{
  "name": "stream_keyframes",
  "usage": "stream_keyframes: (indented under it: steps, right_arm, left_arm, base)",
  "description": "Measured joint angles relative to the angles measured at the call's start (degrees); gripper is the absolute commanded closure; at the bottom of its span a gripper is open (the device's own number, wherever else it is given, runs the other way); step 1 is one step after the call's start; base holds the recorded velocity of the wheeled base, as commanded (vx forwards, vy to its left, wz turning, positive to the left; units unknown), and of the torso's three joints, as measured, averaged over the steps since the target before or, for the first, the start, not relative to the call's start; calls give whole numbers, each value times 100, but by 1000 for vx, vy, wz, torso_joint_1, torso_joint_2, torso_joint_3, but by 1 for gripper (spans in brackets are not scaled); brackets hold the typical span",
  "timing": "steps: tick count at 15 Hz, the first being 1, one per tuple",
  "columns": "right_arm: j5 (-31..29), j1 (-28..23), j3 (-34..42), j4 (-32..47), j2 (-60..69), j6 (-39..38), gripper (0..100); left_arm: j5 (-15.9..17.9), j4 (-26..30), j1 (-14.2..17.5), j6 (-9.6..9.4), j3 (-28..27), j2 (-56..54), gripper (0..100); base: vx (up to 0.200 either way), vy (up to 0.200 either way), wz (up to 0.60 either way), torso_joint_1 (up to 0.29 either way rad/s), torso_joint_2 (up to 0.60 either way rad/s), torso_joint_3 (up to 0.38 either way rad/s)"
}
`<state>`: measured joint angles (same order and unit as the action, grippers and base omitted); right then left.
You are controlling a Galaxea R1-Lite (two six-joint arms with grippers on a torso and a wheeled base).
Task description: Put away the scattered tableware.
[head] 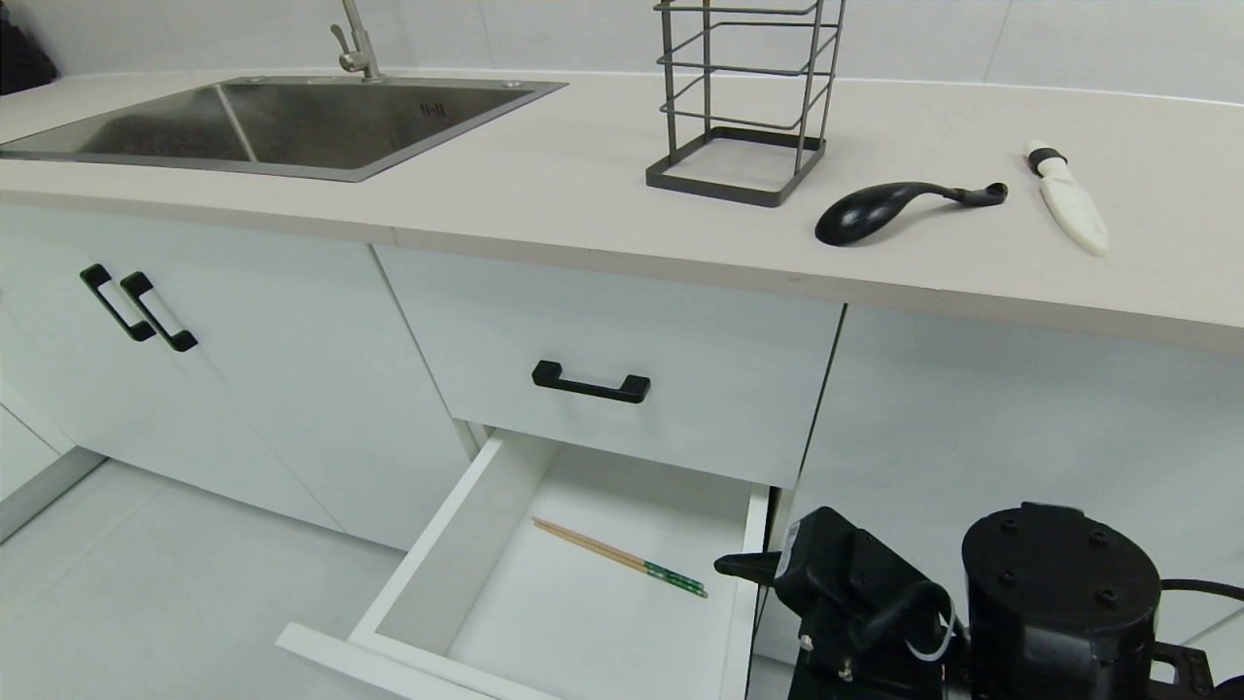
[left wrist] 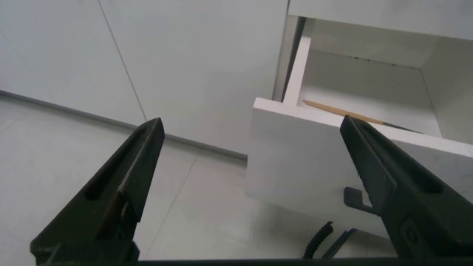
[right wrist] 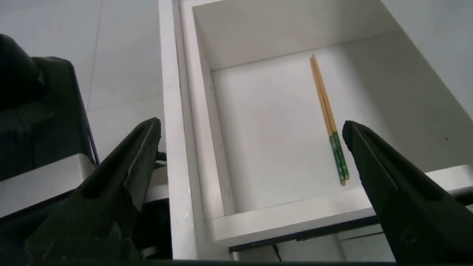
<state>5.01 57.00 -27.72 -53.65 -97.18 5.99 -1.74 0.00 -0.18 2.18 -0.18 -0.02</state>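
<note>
Right end effector [right wrist: 250,125] hung over the open drawer [right wrist: 171,111], jaws apart, empty; chopsticks [right wrist: 327,118] lay beneath it, stowed, I'd judge; ladle [head: 875,206] waited above on the counter [head: 544,194].

A pair of slim wooden chopsticks with green patterned tips [head: 619,556] lies flat and side by side on the floor of a pulled-out white drawer [head: 466,544]. The pair lies below the gap of the right jaws, with its green tips just beside them. A glossy black plastic spoon with a curled handle end [head: 880,208] lies on the beige tabletop [head: 583,194], well above and beyond those jaws. Near the spoon lies a white sheathed knife with a black band [head: 1066,199].
</note>
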Motion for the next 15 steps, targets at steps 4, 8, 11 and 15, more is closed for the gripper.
stream_keyframes:
  steps: [4,8,11,15]
  right_arm:
    - [-17,77,-69,1,-44,11,0]
    - [-20,157,-77,17,-91,15,0]
    - [-33,208,-77,34,-138,13,0]
    - [-26,272,-152,22,-194,15,0]
  left_arm:
    - [2,0,0,-2,0,0,0]
    - [0,0,0,0,0,0,0]
    - [0,5,0,0,0,0,0]
    - [2,-10,0,0,-2,0,0]
  base:
    - [0,0,0,0,0,0]
    - [0,0,0,99,-95,-29]
    - [0,0,0,248,-121,-168]
    - [0,0,0,212,-638,-204]
